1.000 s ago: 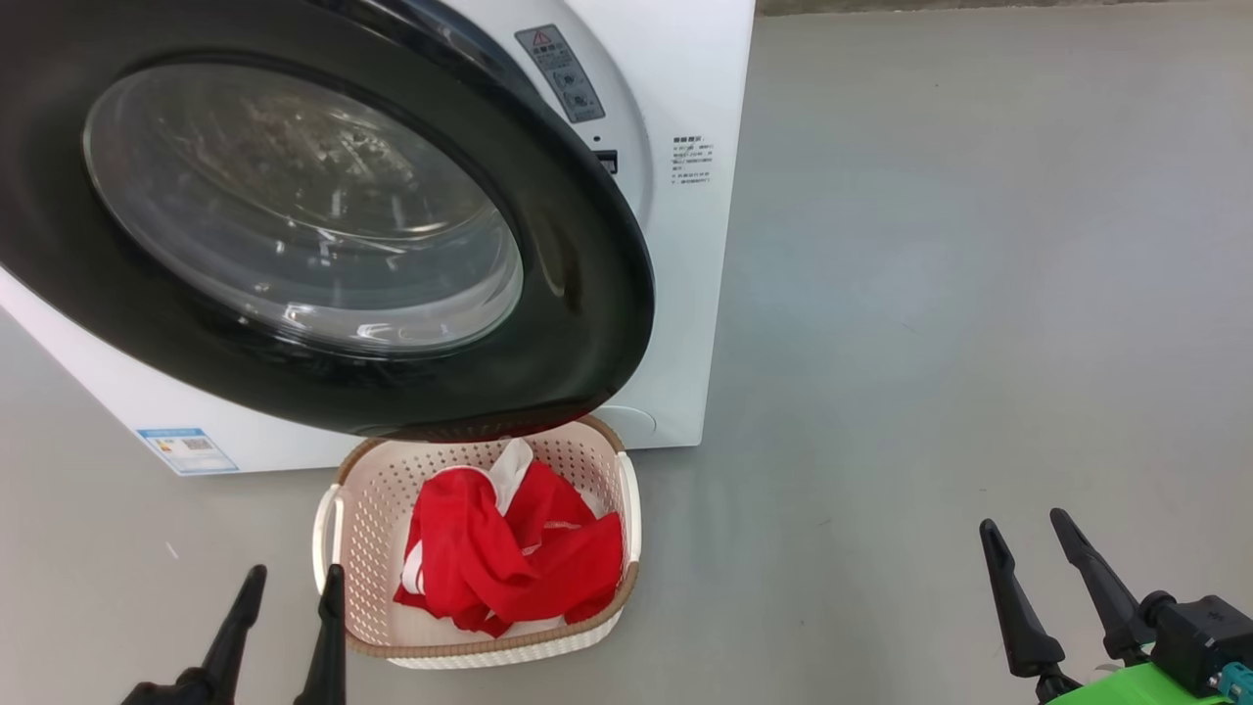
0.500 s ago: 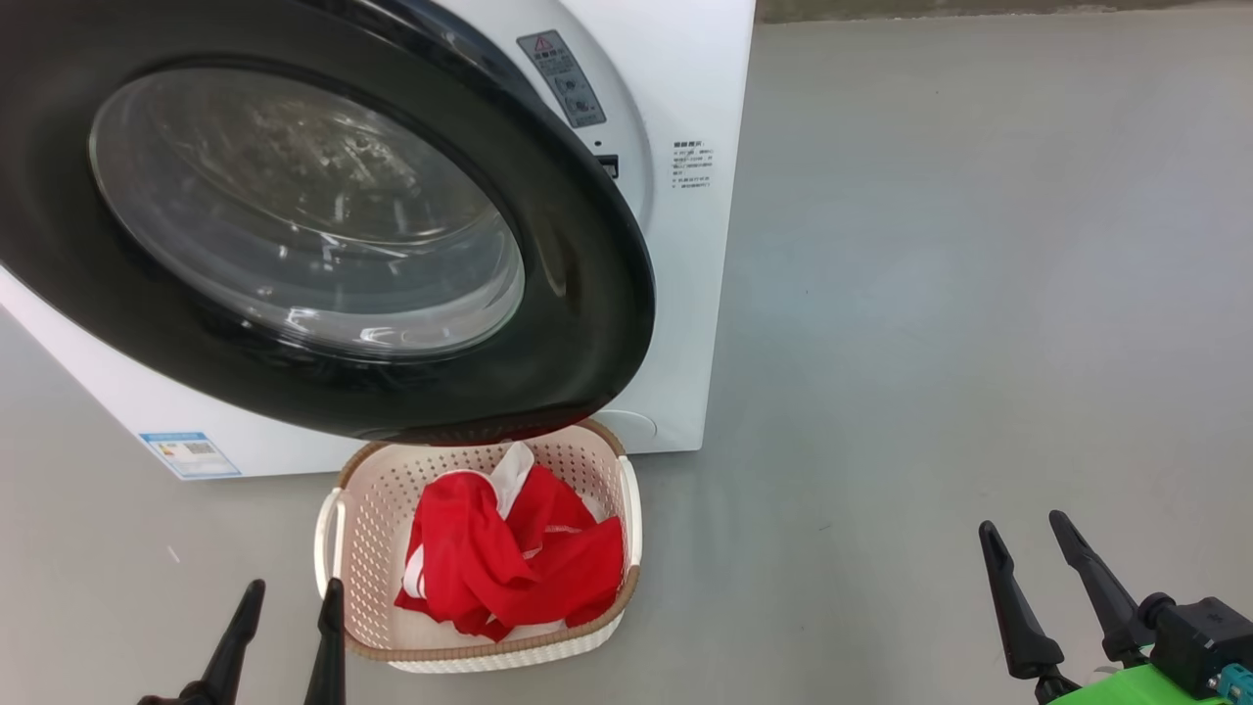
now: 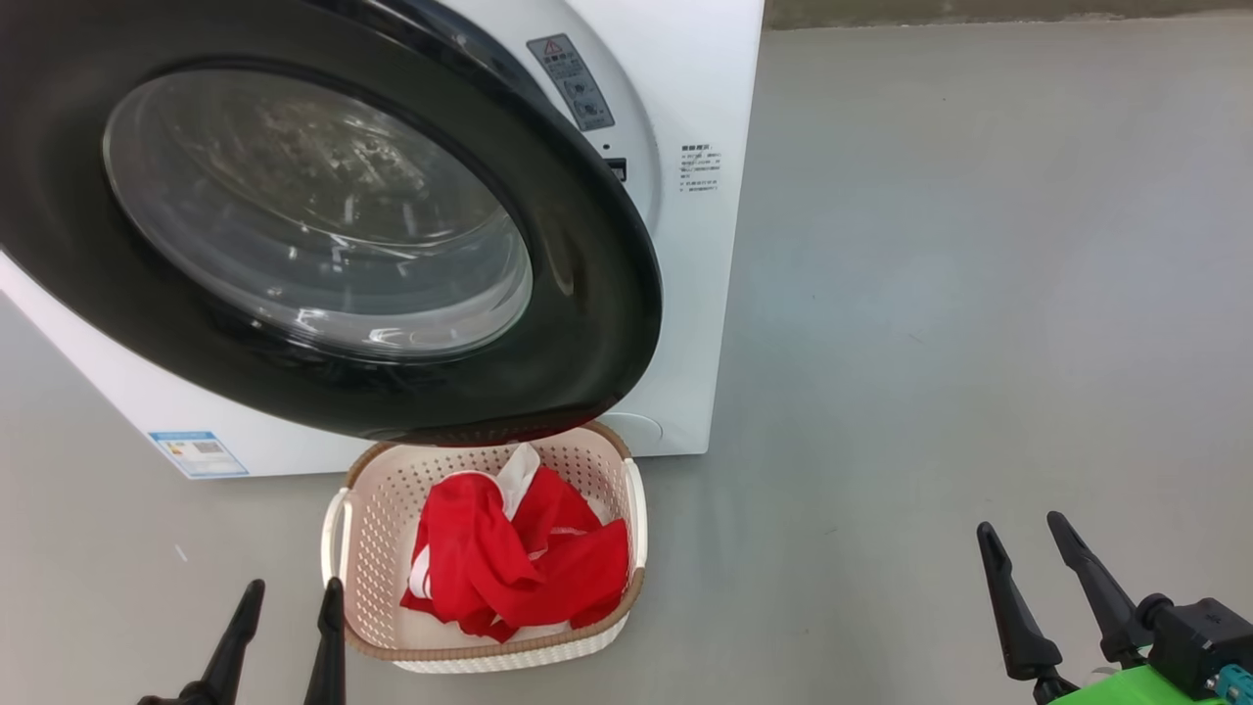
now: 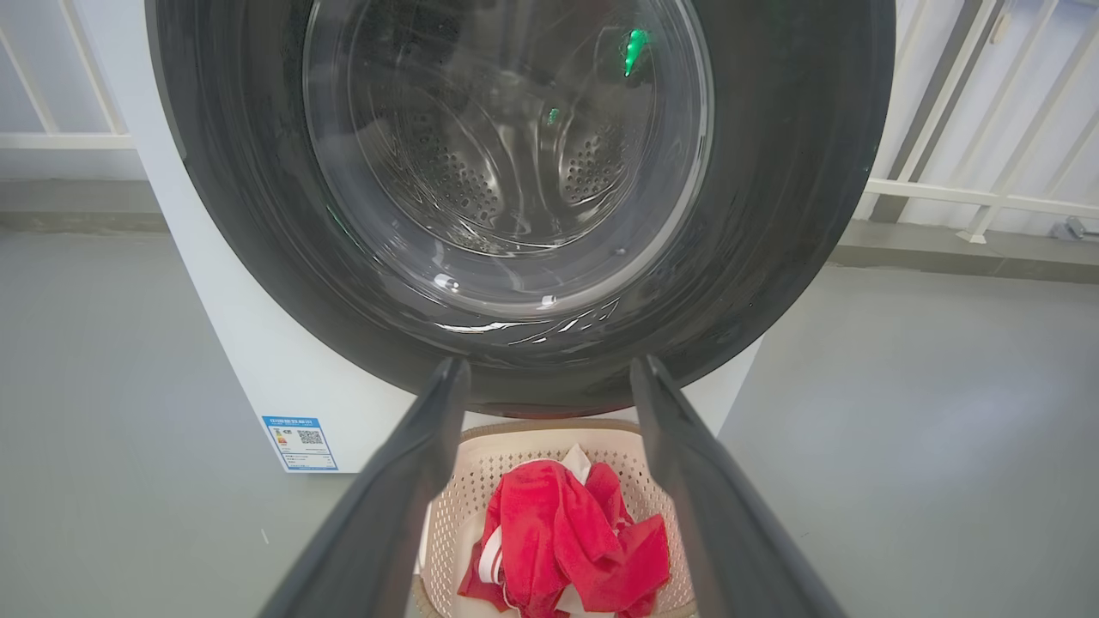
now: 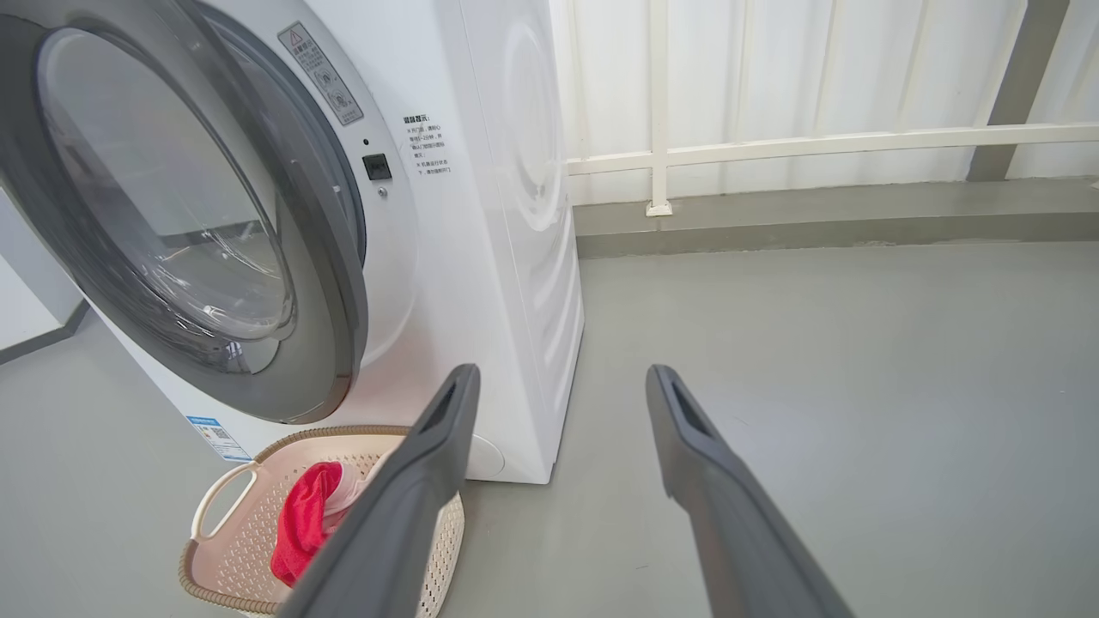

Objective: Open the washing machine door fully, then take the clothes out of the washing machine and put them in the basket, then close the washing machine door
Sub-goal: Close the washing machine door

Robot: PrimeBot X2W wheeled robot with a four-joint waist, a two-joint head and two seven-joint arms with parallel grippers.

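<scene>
- The clothes [image 3: 519,568] lie as a red heap with some white at the far side, in the basket [image 3: 377,529] at lower centre of the head view. How many garments make up the heap cannot be told.
- The basket stands on the floor [image 3: 930,294] just in front of the washer [image 3: 685,294]. In the head view its far rim is hidden under the door's lower edge. In the right wrist view a finger covers its right part.
- The door [image 3: 587,323] stands swung out from the washer's front, free edge to the right. The frame cuts off its top and left.
- In the left wrist view the drum [image 4: 481,172] shows through the glass, blurred by reflections. Whether anything lies inside cannot be told.
- The print on the labels [image 3: 571,83] is too small to read.
- The left pincer [image 3: 296,584] is at lower left, just left of the basket. Its fingers are apart and empty and point up the frame, and the bottom edge cuts off the arm.
- The right pincer [image 3: 1020,523] is at lower right, well apart from the basket. Its fingers are spread and empty over bare floor. The black wrist block [image 3: 1199,632] and green part [image 3: 1136,685] behind it are cut off at the corner.
</scene>
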